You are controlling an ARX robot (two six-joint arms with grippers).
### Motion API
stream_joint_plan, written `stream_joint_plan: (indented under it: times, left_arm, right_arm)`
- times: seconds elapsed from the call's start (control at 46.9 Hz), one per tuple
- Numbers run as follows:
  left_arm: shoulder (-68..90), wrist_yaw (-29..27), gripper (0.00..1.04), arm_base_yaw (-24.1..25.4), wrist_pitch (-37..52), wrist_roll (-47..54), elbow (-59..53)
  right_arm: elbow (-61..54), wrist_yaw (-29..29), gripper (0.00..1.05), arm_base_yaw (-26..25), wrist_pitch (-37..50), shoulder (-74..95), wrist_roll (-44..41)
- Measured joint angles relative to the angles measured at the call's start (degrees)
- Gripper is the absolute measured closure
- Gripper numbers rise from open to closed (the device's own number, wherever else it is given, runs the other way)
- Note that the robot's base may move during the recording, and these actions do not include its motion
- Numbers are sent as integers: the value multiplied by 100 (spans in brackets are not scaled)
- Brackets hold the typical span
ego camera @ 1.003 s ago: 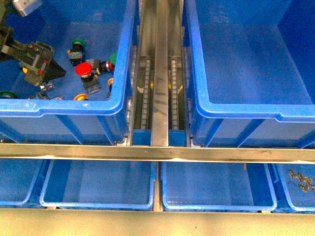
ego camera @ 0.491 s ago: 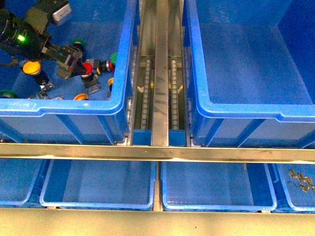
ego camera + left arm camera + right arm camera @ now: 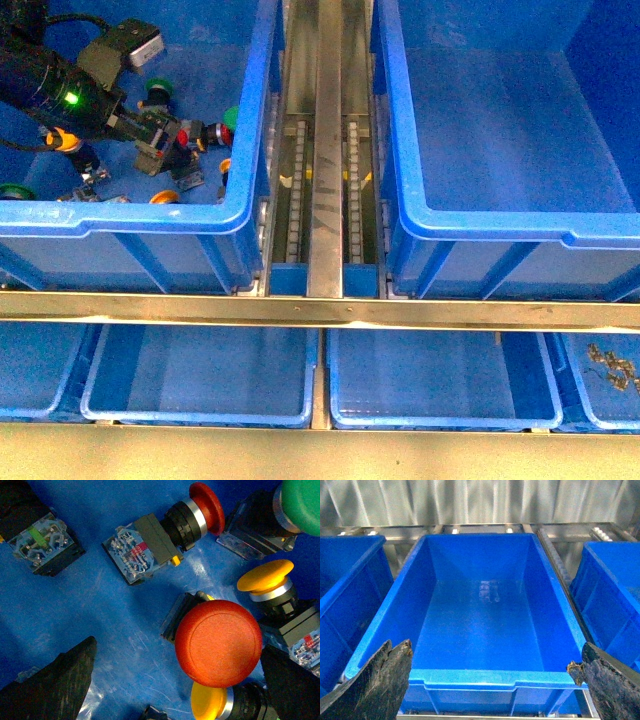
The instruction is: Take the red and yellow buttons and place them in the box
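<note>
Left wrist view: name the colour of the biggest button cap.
Red; that button cap shows best in the left wrist view.

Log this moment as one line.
phase: pre-grasp | left hand: open, over red button | right hand: open, above box | box contents: nothing visible

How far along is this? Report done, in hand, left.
Done: nothing, the box is empty. In hand: nothing gripped; the left gripper hangs open around a red button. The right gripper hangs open over the box. Left: that one, a second red button and the yellow buttons beside it.
</note>
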Motion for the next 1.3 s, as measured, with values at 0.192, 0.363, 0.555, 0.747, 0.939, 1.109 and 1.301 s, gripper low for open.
stream_joint_plan:
  times: [0.192,0.363,0.555,0.747,0.939,1.109,1.301]
  left_arm:
    - [162,37,8,-70,-144,-234,313]
    - [254,81,8,-197,-149,-402,424]
    - [304,79,27,-227,-149,-472,424]
    - [304,76,49,-221,-146,-520,424]
    - [304,85,59,-170,-48,-568,398]
    - [212,251,60,-50,37,-986,297]
    - [-262,509,70,223,337,-1797,-35]
  right_arm:
    - [0,0,6,0,0,0,0]
    - [0,0,6,0,0,0,0]
    - [0,0,6,0,0,0,0]
    - [0,0,6,0,0,0,0]
    - [0,0,6,0,0,0,0]
    - [0,0,6,0,0,0,0]
    - [0,0,6,0,0,0,0]
